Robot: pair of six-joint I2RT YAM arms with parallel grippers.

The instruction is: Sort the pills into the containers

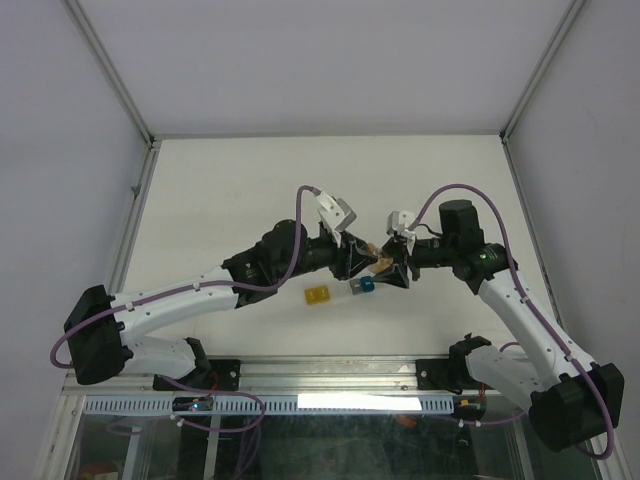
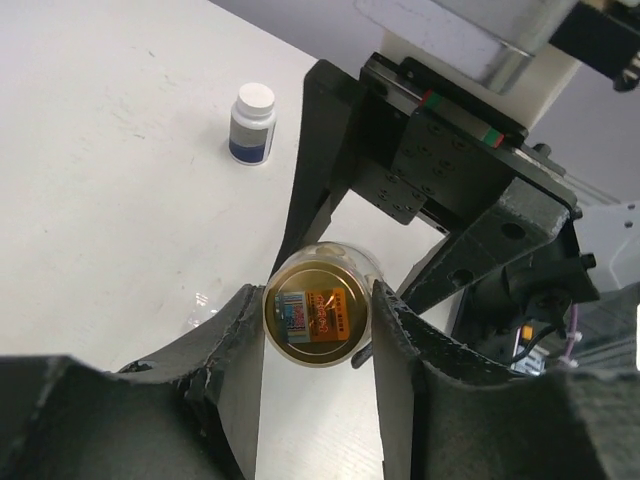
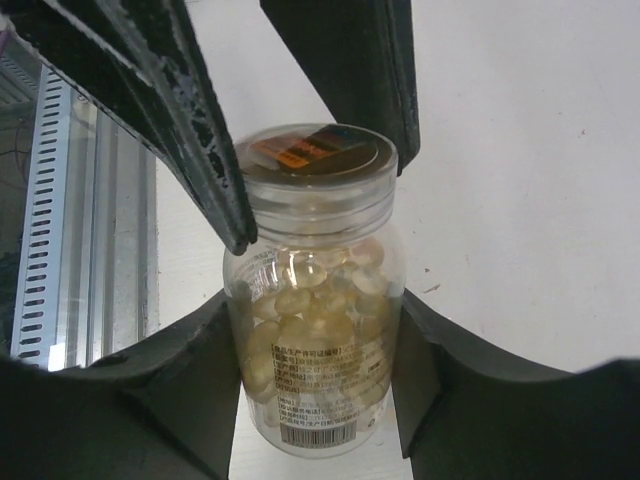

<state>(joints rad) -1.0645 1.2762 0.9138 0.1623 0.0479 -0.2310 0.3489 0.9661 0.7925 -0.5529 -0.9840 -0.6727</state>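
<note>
A round clear vial (image 3: 318, 380) with a clear lid (image 3: 315, 160) holds several pale tan pills (image 3: 300, 300). It hangs between both grippers above the table (image 1: 250, 190). My right gripper (image 3: 315, 320) is shut on the vial's body. My left gripper (image 2: 320, 300) is shut on the lid (image 2: 318, 318); its fingers (image 3: 215, 170) show in the right wrist view. In the top view the grippers meet at the vial (image 1: 380, 262). The yellow container (image 1: 318, 295), a clear one (image 1: 354, 291) and the blue one (image 1: 366, 285) lie on the table just below. No loose pills show.
A small white bottle with a white cap (image 2: 252, 125) stands upright on the table beyond the left gripper. The slotted metal rail (image 3: 60, 230) at the table's near edge lies left of the vial in the right wrist view.
</note>
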